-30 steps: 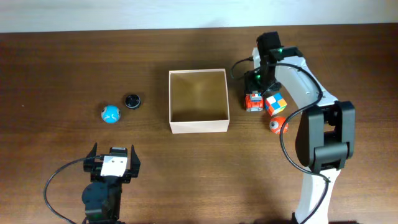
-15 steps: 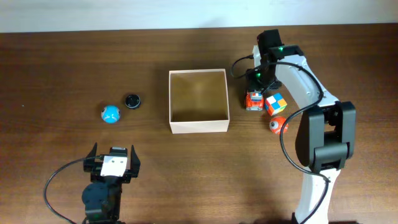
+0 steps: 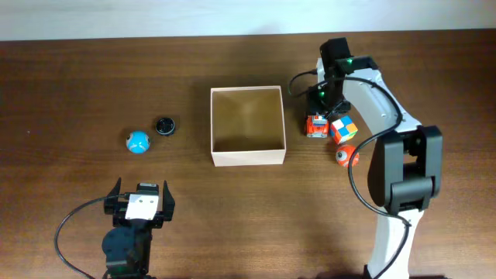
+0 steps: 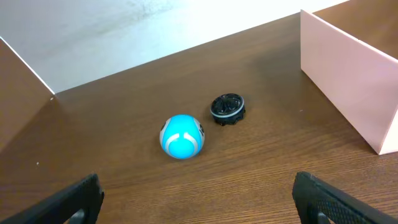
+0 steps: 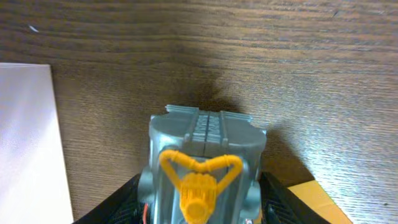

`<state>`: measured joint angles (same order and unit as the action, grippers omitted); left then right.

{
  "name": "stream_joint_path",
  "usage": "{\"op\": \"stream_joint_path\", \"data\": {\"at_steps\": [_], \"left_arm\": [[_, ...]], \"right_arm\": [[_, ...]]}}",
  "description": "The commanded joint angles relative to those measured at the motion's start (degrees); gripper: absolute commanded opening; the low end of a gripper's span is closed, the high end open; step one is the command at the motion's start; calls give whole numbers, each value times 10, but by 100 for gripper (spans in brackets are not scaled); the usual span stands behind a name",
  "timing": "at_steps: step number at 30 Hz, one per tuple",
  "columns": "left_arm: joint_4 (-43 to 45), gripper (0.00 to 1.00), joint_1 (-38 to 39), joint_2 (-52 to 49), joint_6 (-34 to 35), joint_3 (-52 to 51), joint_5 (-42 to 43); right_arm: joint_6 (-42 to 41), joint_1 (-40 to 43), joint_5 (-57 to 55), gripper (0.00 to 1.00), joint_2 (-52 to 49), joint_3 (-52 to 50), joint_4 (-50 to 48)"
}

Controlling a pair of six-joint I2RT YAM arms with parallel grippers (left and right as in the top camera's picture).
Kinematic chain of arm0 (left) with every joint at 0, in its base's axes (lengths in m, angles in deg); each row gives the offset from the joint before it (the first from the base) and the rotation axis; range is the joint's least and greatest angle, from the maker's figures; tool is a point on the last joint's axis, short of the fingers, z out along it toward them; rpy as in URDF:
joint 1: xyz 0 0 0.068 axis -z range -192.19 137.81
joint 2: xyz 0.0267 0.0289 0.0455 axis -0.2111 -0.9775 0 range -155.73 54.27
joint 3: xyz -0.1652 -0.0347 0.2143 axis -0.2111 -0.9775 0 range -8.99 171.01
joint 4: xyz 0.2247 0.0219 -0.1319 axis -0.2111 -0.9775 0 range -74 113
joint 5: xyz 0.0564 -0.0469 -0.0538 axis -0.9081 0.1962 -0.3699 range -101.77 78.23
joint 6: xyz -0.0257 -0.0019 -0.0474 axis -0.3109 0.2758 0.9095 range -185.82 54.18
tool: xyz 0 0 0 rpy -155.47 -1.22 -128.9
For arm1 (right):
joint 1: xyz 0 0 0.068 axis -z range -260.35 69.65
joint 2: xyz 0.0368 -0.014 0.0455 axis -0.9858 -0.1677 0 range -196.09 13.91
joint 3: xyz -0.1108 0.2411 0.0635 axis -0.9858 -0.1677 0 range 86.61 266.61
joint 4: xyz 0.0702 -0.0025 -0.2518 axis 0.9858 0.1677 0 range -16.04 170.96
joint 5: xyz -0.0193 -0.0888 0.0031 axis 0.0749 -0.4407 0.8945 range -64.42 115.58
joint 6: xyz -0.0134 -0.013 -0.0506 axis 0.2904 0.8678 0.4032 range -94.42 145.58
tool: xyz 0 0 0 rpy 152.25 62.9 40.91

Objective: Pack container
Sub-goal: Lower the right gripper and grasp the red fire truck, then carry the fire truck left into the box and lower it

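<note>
Right pincer (image 3: 317,113) straddling toy (image 3: 315,126), arm stretched beside container (image 3: 248,158).

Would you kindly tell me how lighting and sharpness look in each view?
Overhead: even light, sharp, the strip beyond the table washed out white. Left wrist: blue ball crisp, the container wall tinted pinkish. Right wrist: the gray toy looms close, throwing a dark shadow on the wood behind it.
</note>
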<state>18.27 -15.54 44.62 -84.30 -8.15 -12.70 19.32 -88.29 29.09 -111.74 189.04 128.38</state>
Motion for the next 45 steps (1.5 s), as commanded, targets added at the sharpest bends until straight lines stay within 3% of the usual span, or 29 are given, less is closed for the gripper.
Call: {"op": "stream_joint_path", "data": {"at_steps": [1,11,18,24,30,45], "left_arm": [[0,99,-2,3,-7,-3,-3],[0,99,-2,3,-7,-3,-3],[0,99,-2,3,-7,-3,-3],[0,99,-2,3,-7,-3,-3],[0,99,-2,3,-7,-3,-3],[0,99,-2,3,-7,-3,-3]], "right_arm": [[-7,-3,-7,52,-15,9,2],[-7,-3,-2,35,-15,15,5],[-7,-4,-3,35,-15,86,61],[-8,-33,-3,36,-15,222,164],[-70,-85,-3,36,-15,309,237],[-134,-202,-17,37,-15,320,227]]}}
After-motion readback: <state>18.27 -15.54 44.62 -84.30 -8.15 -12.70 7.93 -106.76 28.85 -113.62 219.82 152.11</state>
